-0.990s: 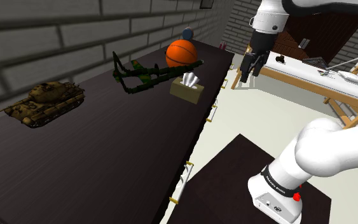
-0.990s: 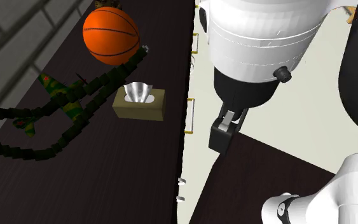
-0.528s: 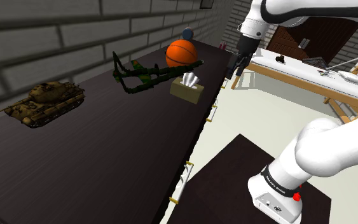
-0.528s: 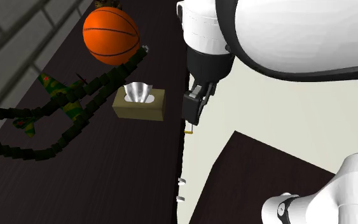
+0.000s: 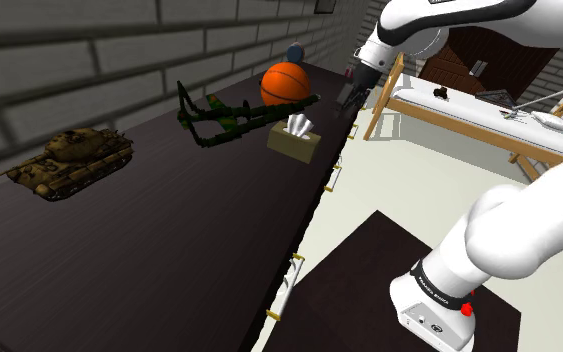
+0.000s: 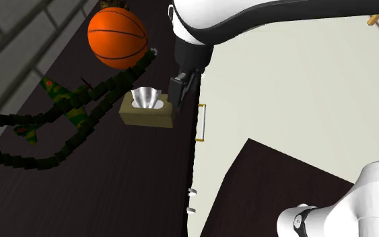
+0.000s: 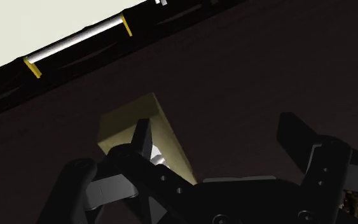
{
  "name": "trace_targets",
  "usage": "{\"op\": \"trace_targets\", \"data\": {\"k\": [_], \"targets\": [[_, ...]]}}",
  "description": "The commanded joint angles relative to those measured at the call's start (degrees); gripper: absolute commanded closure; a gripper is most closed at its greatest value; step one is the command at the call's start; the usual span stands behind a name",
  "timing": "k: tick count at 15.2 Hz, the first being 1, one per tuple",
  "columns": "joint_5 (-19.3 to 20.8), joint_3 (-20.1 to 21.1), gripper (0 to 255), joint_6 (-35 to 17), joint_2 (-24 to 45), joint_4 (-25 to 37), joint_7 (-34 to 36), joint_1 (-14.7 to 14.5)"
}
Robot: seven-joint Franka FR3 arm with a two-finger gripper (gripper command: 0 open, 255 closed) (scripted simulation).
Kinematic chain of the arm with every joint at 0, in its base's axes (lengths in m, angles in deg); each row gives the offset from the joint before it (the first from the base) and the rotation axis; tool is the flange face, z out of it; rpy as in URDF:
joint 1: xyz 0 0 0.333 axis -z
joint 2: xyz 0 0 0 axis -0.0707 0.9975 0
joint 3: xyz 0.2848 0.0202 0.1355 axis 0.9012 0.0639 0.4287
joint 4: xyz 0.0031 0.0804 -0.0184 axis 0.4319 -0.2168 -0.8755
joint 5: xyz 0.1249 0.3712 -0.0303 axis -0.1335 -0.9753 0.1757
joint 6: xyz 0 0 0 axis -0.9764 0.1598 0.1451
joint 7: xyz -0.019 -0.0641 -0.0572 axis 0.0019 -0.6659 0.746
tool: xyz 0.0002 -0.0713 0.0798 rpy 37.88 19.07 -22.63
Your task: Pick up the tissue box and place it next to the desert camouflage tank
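Approach phase: the claw (image 6: 180,91), fingers spread, hangs over one end of the tissue box (image 6: 147,111), which sits near the surface's (image 5: 169,250) stand-side edge, well apart from the tank (image 5: 69,160). Centre both fingers astride the box (avoiding the tissue tuft) before descending.

An orange basketball (image 5: 286,82) is sitting on the dark table (image 5: 159,250) near the grey brick wall (image 5: 79,60). A green camouflage toy plane (image 6: 73,111) is lying near it, and a black segmented chain (image 6: 19,160) is looping around the plane.
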Motion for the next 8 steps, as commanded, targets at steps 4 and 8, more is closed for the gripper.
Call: {"op": "trace_targets", "data": {"k": [4,8], "targets": [[-11.07,-4.44,0,-3.81,11.52,6.62,-11.28,-1.35],[-21.36,-6.04,0,-3.14,21.56,14.31,-20.21,-0.60]]}}
